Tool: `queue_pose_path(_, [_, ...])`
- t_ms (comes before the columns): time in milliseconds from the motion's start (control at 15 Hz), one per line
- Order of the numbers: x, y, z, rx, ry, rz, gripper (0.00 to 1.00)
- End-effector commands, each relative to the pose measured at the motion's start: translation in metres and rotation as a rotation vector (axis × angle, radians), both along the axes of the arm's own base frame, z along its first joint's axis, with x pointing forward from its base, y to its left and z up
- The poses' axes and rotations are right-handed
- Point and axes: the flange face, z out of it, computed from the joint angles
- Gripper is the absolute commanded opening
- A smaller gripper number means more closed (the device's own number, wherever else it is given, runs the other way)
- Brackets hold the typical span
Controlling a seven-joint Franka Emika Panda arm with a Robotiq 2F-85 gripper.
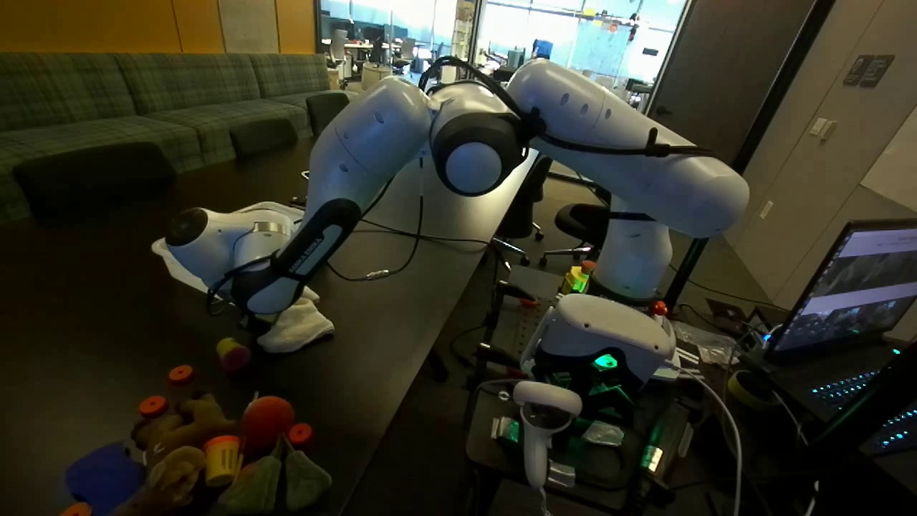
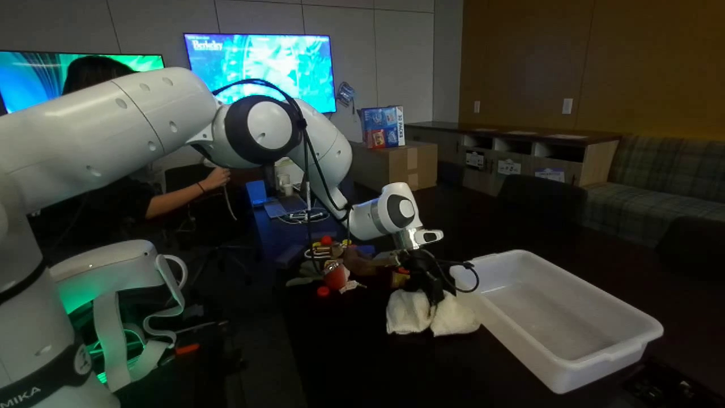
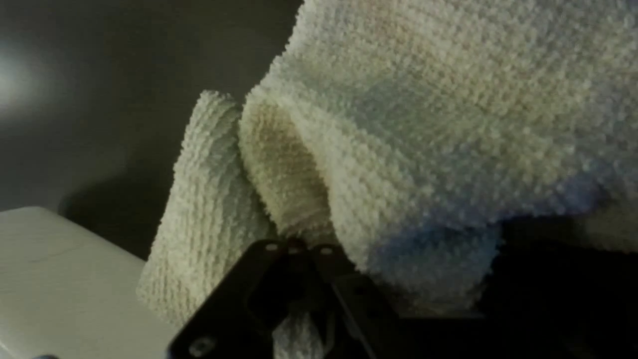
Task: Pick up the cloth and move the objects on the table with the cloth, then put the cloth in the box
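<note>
— Where is the cloth (image 2: 453,315)?

— Clenched in my gripper (image 3: 297,245), which is drawn narrow; the wrist view shows fabric crowding it on both sides, most of it toward two o'clock. Below it, two folds droop at the table (image 2: 362,354); I cannot tell whether their edge touches.

— Which step are you on?

— I judge the picking up done and the sweeping due. In an exterior view, a pink-ended yellow tub (image 1: 233,355) lies near the cloth at eight o'clock. The other objects (image 2: 358,263) cluster farther off, at ten o'clock in an exterior view.

— And the next move?

— It calls for a firm squeeze and a low, slow path toward that cluster, so soft fabric meets the tub first. A fold could ride up over it, I suspect, so I want the edge down.

— And the box (image 2: 558,323)?

— Just beside the cloth, at three o'clock in an exterior view. I would save it for last: over the rim, lower, let go.
</note>
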Motion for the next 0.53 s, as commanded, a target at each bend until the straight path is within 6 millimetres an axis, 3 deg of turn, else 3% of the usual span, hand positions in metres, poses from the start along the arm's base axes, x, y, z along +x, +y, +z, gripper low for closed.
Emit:
queue_pose_path(0, [0.008,0.022,-0.006,0.021,-0.015,0.053,0.15])
queue_pose_path(467, [0.0,0.079,0.001,0.031,-0.052,0.174,0.15])
